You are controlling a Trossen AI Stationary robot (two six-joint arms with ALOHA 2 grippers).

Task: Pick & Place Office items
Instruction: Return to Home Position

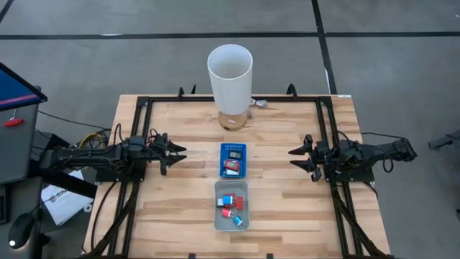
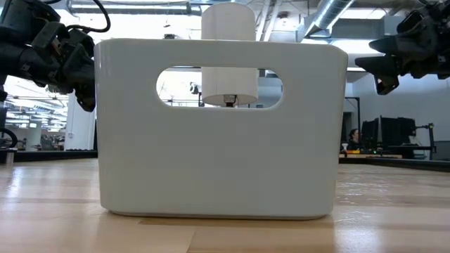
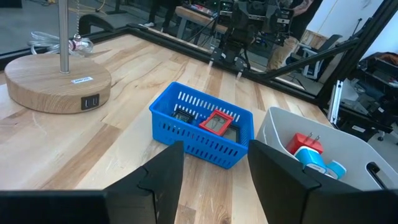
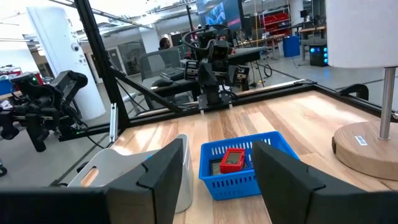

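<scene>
the small red-framed digital clock (image 3: 216,122) lies inside the blue slatted plastic bin (image 3: 193,140) at table centre. left gripper (image 1: 180,154) at 9 o'clock, right gripper (image 1: 293,158) at 3 o'clock, both spread and empty. you look to be homing; next, just park both arms clear.

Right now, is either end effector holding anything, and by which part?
Nothing is held. The left end effector and right end effector are both open and empty, either side of the blue bin.
</scene>
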